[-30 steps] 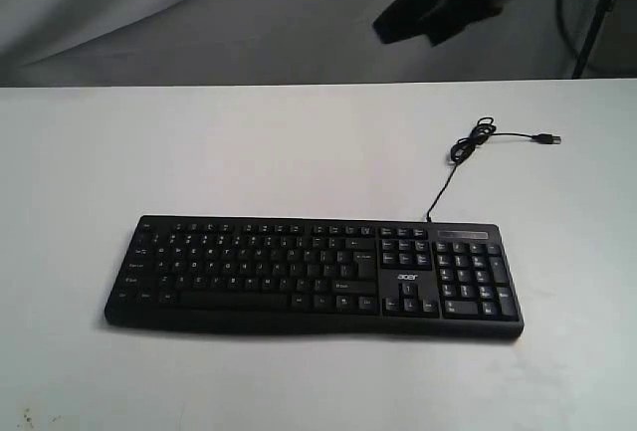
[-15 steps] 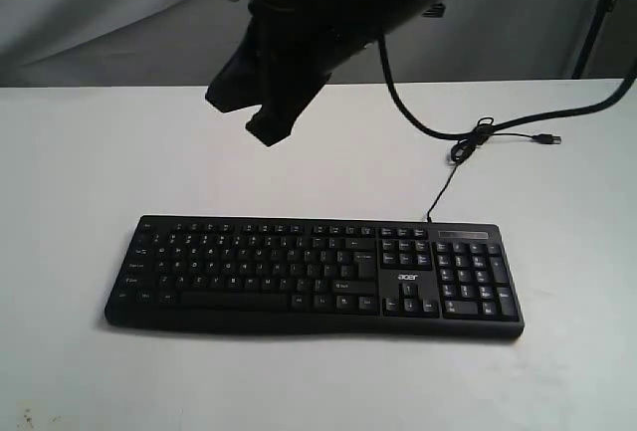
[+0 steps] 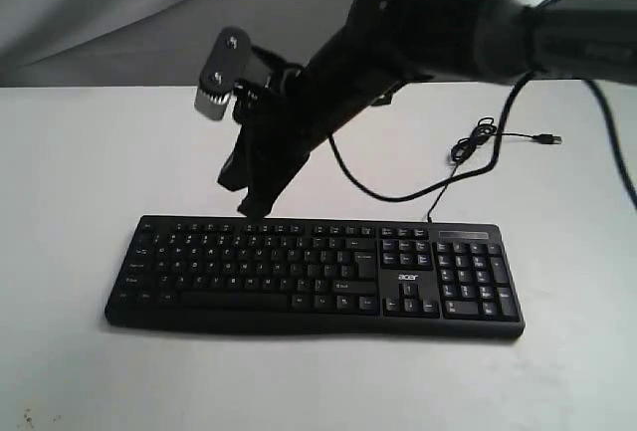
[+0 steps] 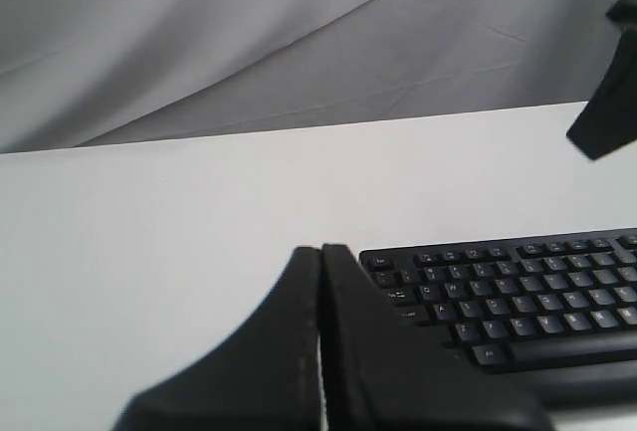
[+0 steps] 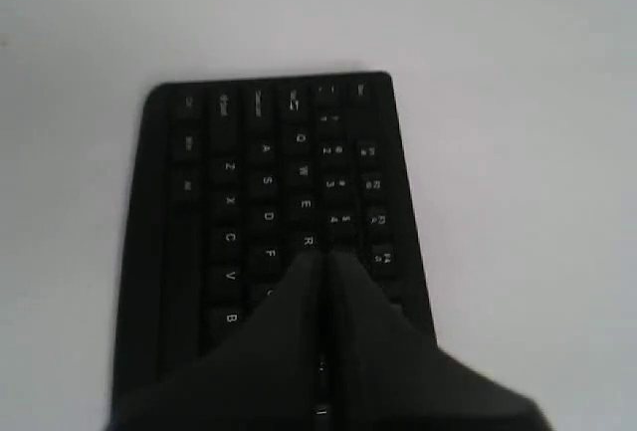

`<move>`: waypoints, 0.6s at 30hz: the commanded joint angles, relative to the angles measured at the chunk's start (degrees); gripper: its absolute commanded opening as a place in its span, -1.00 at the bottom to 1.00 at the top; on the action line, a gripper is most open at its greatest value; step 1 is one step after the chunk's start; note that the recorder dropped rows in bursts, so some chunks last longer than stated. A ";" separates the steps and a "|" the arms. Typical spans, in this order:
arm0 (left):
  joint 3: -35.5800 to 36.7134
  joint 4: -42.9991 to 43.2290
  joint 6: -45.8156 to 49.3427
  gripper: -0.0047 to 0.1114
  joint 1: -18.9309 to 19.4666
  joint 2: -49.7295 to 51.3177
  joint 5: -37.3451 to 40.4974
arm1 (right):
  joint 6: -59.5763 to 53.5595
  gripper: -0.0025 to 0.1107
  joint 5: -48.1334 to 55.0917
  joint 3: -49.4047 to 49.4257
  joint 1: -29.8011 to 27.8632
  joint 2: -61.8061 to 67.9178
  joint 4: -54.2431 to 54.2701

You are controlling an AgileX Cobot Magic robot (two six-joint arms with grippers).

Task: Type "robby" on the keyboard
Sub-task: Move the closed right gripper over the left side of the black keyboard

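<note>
The black keyboard [image 3: 314, 275] with white legends lies flat on the white table, number pad to the right. My right gripper [image 3: 251, 210] has reached across to the left half and hangs just above the keyboard's far edge, jaws shut and empty. In the right wrist view the shut right gripper [image 5: 321, 254] sits over the keyboard [image 5: 269, 202], beside the R key. My left gripper [image 4: 320, 250] is shut with nothing in it, off the left end of the keyboard [image 4: 518, 302]; it does not show in the exterior view.
The keyboard's thin black cable [image 3: 468, 147] loops on the table behind the number pad and ends in a loose USB plug [image 3: 547, 138]. The right arm's own black cable [image 3: 398, 192] droops toward the table. A grey cloth backdrop [image 3: 119, 13] hangs behind the table.
The right arm has swung in from the upper right and dropped toward the keyboard; its gripper now hangs just above the keyboard's far edge, left of centre.
</note>
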 commanded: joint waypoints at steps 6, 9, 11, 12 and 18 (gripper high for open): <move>0.25 0.27 -0.16 -0.92 -0.36 -0.20 -0.31 | 0.29 -0.96 -5.08 -0.68 4.26 6.39 -3.34; 0.25 0.27 -0.16 -0.92 -0.36 -0.20 -0.31 | 0.19 -0.96 -7.00 -0.68 5.34 6.38 -3.87; 0.25 0.27 -0.16 -0.92 -0.36 -0.20 -0.31 | -0.80 -0.96 -7.26 -0.68 5.61 6.38 -3.54; 0.25 0.27 -0.16 -0.92 -0.36 -0.20 -0.31 | -1.47 -0.96 -7.26 -0.68 5.79 6.38 -3.51; 0.25 0.27 -0.16 -0.92 -0.36 -0.20 -0.31 | -2.68 -0.96 -9.79 -1.07 6.44 6.38 -3.51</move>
